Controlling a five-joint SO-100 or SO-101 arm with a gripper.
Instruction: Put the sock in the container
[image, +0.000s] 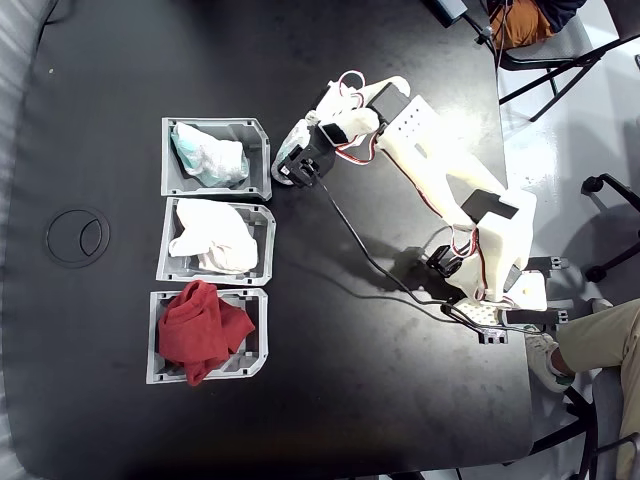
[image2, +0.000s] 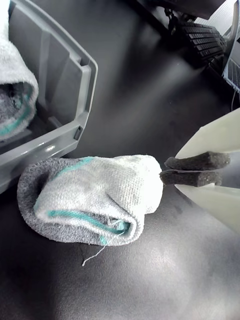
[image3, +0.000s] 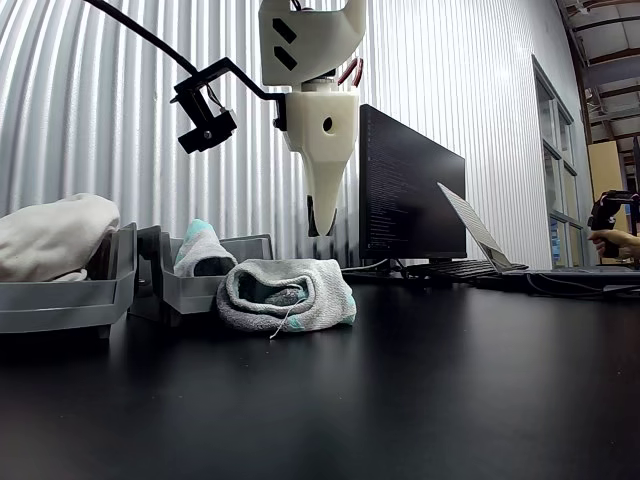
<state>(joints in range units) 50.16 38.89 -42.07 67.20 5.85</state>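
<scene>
The sock (image2: 90, 200), a white roll with grey patches and teal trim, lies on the black table just outside the container (image2: 70, 100). In the other view the sock (image3: 285, 295) rests in front of the container (image3: 190, 290), which shows a teal-and-white sock. My gripper (image3: 318, 228) hangs shut a little above the sock's far end without touching it. In the wrist view the gripper (image2: 164, 170) has its two dark foam pads (image2: 197, 161) pressed together, with nothing between them, at the sock's right end. From above, the gripper (image: 288, 170) sits just right of the container (image: 255, 125).
Below the container stand a bin with white cloth (image: 212, 240) and a bin with red cloth (image: 205, 330). A black cable (image: 350, 235) runs from the gripper to the arm base (image: 495, 270). A monitor (image3: 410, 185), a laptop (image3: 480, 235) and a keyboard stand behind.
</scene>
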